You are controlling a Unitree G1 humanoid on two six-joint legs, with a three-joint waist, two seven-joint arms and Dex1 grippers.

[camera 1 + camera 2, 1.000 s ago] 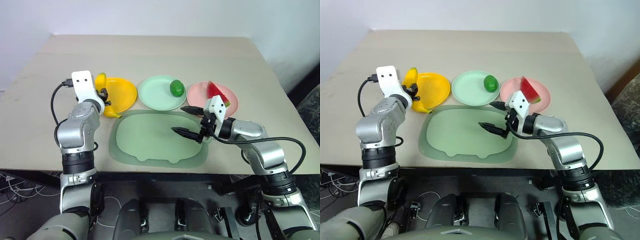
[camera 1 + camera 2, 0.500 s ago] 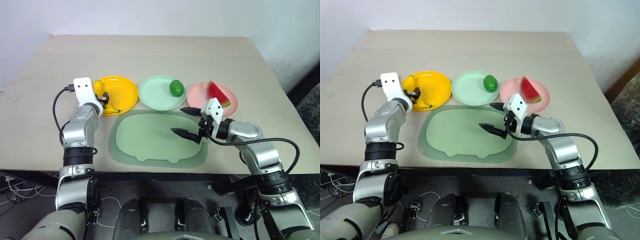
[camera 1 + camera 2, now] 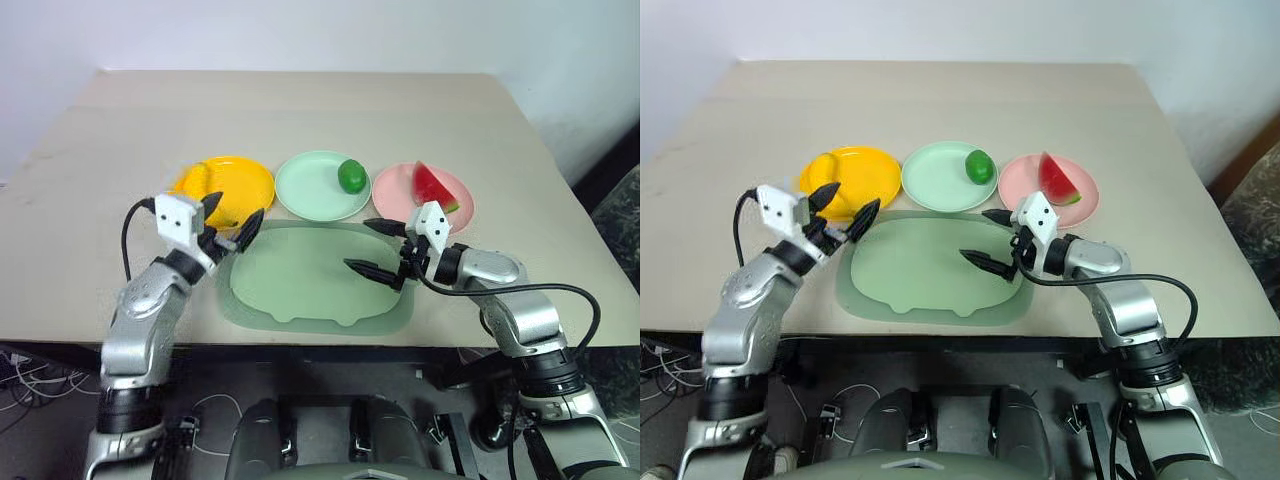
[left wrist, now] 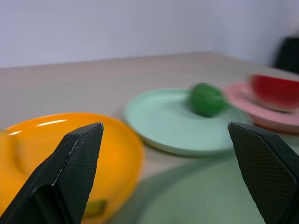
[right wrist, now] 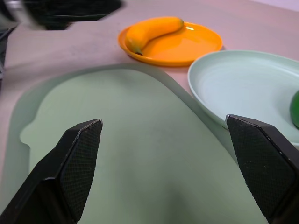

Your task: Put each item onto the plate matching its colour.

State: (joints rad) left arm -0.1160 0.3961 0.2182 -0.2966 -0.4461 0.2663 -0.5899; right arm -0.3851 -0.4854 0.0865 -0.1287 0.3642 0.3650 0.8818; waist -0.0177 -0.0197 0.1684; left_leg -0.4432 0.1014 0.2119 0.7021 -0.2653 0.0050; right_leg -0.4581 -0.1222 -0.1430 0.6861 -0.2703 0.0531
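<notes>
We see a matt, smooth beige table (image 3: 300, 110). On it the yellow-orange plate (image 5: 187, 46) looks like glossy plastic, catching light at its rim; the mint green plate (image 4: 163, 128) beside it is duller. The green fruit (image 3: 351, 175) shines. Each tool's black fingers (image 5: 79, 163) carry a fine cross-hatched texture.

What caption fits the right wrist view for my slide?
Open right claw over pale green tray; yellow toy banana resting on round orange plate.
</notes>
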